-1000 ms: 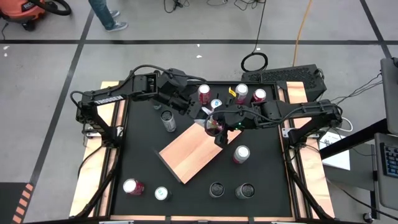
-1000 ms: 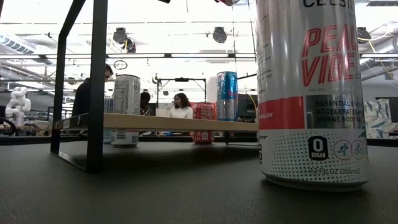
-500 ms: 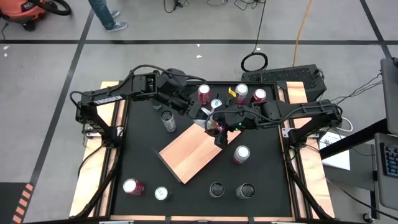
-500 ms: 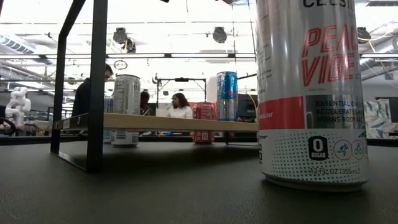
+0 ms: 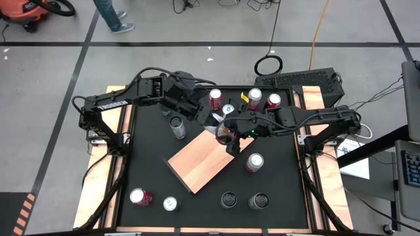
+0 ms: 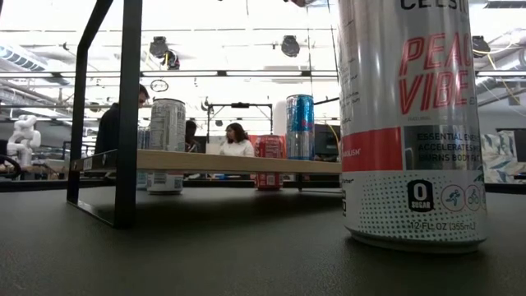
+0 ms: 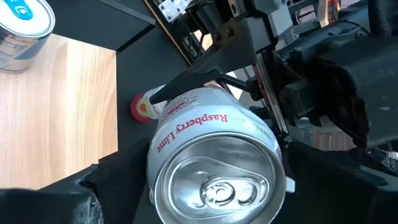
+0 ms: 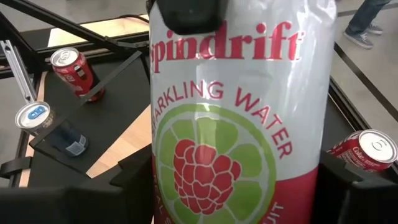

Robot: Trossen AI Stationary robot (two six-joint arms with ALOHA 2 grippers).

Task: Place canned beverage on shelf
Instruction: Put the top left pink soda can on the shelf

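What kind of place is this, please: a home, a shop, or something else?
Probably a robotics lab or workshop: a concrete floor with cables, people at benches behind the table, and industrial ceiling fittings overhead.

Bright, even light falls from overhead; the ceiling lights (image 6: 289, 45) in the low view blow out to white glare, leaving the people behind dim against it; the near white can (image 6: 411, 123) looms large and sharp, its side catching soft sheen; the black tabletop (image 5: 147, 164) shows only faint shadows; the raspberry can (image 8: 239, 112) fills the right wrist view, slightly soft.
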